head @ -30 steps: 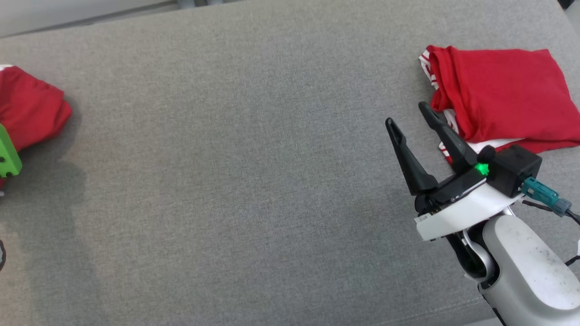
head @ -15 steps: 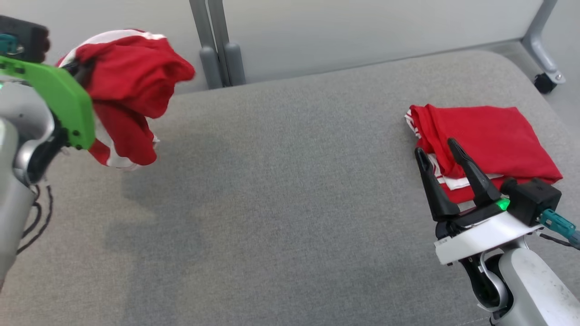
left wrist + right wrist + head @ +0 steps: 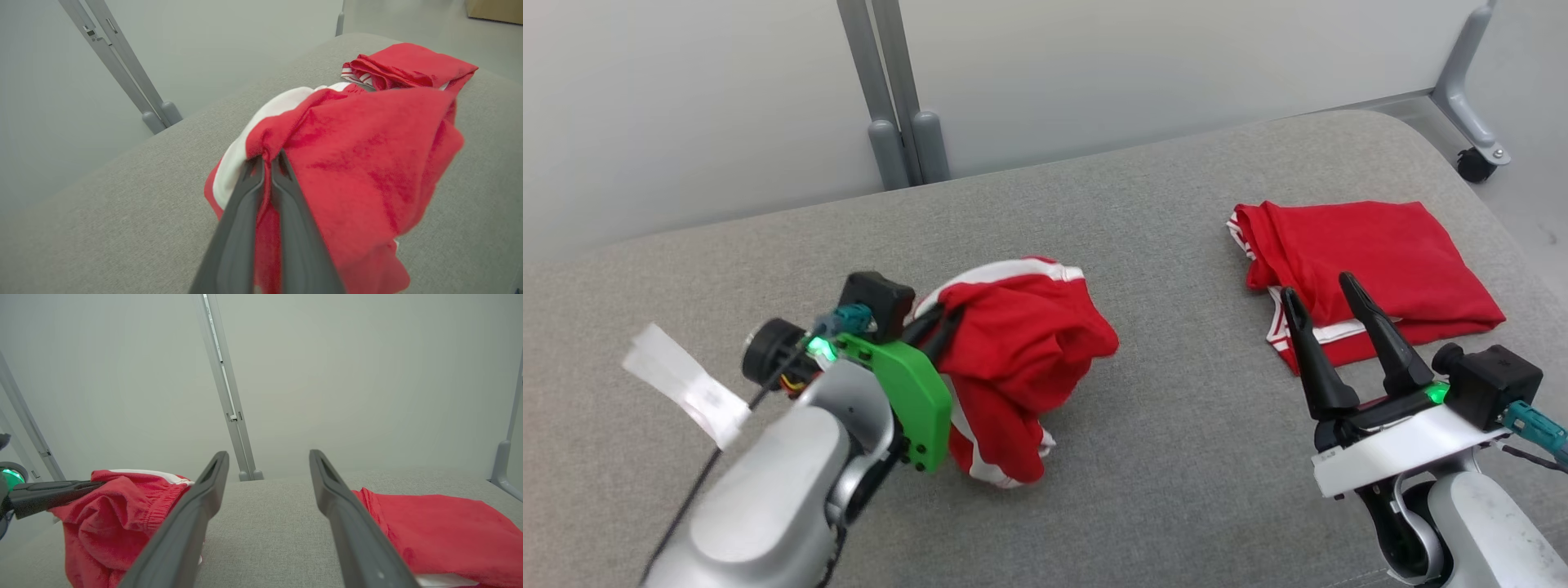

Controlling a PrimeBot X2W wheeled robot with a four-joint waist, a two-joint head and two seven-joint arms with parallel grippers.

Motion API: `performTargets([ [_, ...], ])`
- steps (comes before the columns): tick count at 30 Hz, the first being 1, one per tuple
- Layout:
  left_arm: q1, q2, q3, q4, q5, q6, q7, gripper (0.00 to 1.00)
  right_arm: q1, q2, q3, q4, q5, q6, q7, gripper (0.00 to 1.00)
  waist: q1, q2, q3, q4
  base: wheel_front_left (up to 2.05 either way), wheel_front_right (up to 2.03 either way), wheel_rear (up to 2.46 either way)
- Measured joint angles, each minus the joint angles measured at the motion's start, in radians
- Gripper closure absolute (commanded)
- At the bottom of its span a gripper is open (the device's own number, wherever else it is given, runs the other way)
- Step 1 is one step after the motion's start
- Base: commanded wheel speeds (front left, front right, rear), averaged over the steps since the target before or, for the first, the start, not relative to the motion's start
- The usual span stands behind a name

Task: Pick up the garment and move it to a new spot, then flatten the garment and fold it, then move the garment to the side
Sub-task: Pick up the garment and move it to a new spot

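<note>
Over the last half second the left gripper (image 3: 941, 317) has carried the bunched red garment (image 3: 1021, 343) in toward the folded red garment (image 3: 1372, 253). The gap between the two is much smaller than it was. The head camera has shifted as well, so part of the change in the picture is its own.

The bunched garment, red with white trim, now hangs to the left of the folded one, apart from it, with bare grey upholstered surface (image 3: 1176, 425) between them. Its lowest fold is close to that surface; whether it touches cannot be told.

In the left wrist view the left gripper (image 3: 265, 157) has its two dark fingers pressed nearly together on a pinch of the garment (image 3: 359, 143) beside the white band. The folded garment (image 3: 404, 65) lies beyond it.

The right gripper (image 3: 1316, 286) stands at the near edge of the folded garment. Its fingers are spread wide and hold nothing, and its tips show over the white-striped hem. In the right wrist view the right gripper (image 3: 268, 454) is likewise parted, with the folded garment (image 3: 441, 522) to its right and the held garment (image 3: 118, 506) to its left.

Behind the folded garment, to its left, two grey posts (image 3: 894, 114) stand against the pale wall. A castor wheel (image 3: 1474, 163) sits on the floor beyond its far right corner. A white tag (image 3: 686, 384) hangs from the left arm, which bears a green plate (image 3: 911, 400).
</note>
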Motion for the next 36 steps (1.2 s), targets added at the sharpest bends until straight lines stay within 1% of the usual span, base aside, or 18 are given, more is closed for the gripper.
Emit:
performTargets([
  [2,0.034,-0.053,-0.011,0.053,-0.001,0.014,-0.052,1.0,0.0,0.0,0.003,0.001,0.0,0.0,0.0,0.0,0.0,0.0,0.003,-0.008,0.0,0.0,0.0],
  [3,0.047,-0.076,-0.027,0.092,0.005,0.015,-0.076,1.0,0.0,0.0,0.007,0.003,0.0,0.0,0.0,0.0,0.0,0.0,0.005,-0.013,0.0,0.0,0.0],
  [5,0.075,-0.13,-0.031,0.174,-0.005,0.017,-0.13,1.0,-0.001,0.0,0.016,0.005,0.0,0.0,0.0,0.0,0.0,0.0,0.008,-0.022,0.0,0.0,0.0],
  [6,0.083,-0.146,-0.039,0.21,-0.003,0.014,-0.145,1.0,-0.001,0.0,0.02,0.006,0.001,0.0,0.0,0.0,0.0,0.0,0.009,-0.025,0.0,0.0,0.0],
  [7,0.091,-0.166,-0.044,0.248,-0.001,0.01,-0.171,0.48,-0.001,0.0,0.023,0.008,0.001,0.0,0.0,0.0,0.0,0.0,0.01,-0.03,0.0,0.0,0.0],
  [8,0.094,-0.188,-0.042,0.286,-0.009,0.002,-0.191,0.0,-0.001,-0.001,0.025,0.01,0.002,0.0,0.002,0.0,0.0,0.0,0.012,-0.034,0.0,0.0,0.0],
  [12,0.09,-0.234,-0.044,0.375,-0.011,-0.017,-0.256,0.0,-0.001,-0.009,0.025,0.013,0.002,0.0,0.002,0.0,0.0,0.0,0.012,-0.04,0.0,0.0,0.0],
  [15,0.071,-0.237,-0.038,0.406,-0.011,-0.03,-0.289,0.0,0.0,-0.016,0.019,0.015,0.002,0.0,0.005,0.0,0.0,0.0,0.007,-0.033,0.0,0.0,0.0],
  [17,0.063,-0.235,-0.021,0.399,-0.03,-0.037,-0.305,0.0,0.0,-0.017,0.019,0.013,0.002,0.0,0.008,0.0,0.0,0.0,0.002,-0.027,0.0,0.0,0.0],
  [20,0.058,-0.209,0.001,0.353,-0.054,-0.045,-0.305,0.0,0.003,-0.02,0.005,0.007,0.001,0.0,0.009,0.0,0.0,0.0001,-0.006,-0.015,0.0,0.0,0.0],
  [22,0.058,-0.177,0.015,0.305,-0.067,-0.048,-0.293,0.0,0.011,-0.022,-0.005,0.003,0.001,0.0,0.009,0.0,0.0,0.0,-0.012,-0.005,0.0,0.0,0.0],
  [24,0.059,-0.133,0.04,0.23,-0.077,-0.037,-0.281,0.0,0.023,-0.023,-0.019,-0.002,0.0,0.0,0.009,0.0,0.0,0.0,-0.017,0.007,0.0,0.0,0.0],
  [26,0.063,-0.084,0.067,0.152,-0.081,-0.001,-0.28,0.0,0.026,-0.024,-0.034,-0.008,-0.002,0.0,0.009,0.0,0.0,0.0,-0.022,0.019,0.0,0.0,0.0],
  [28,0.092,-0.023,0.116,0.059,-0.087,0.054,-0.29,0.0,0.04,-0.021,-0.046,-0.014,-0.003,0.0,0.007,0.0,0.0,0.0,-0.026,0.032,0.0,0.0,0.0],
  [30,0.134,0.017,0.156,-0.012,-0.105,0.093,-0.304,0.0,0.046,-0.017,-0.049,-0.016,-0.005,0.0,0.005,0.0,0.0,0.0,-0.028,0.043,0.0,0.0,0.0],
  [32,0.194,0.046,0.202,-0.078,-0.125,0.125,-0.346,0.0,0.051,-0.008,-0.049,-0.016,-0.004,0.0,0.002,0.0,-0.0001,0.0,-0.029,0.051,0.0,0.0,0.0],
  [34,0.266,0.087,0.241,-0.127,-0.125,0.166,-0.384,0.0,0.068,0.0,-0.055,-0.009,0.0,0.0,0.0,0.0,0.0,0.0,-0.03,0.057,0.0,0.0,0.0],
  [36,0.338,0.098,0.285,-0.171,-0.135,0.2,-0.413,0.0,0.082,0.003,-0.064,0.0,0.004,0.0,-0.003,0.0,0.0,0.0,-0.031,0.062,0.0,0.0,0.0],
])
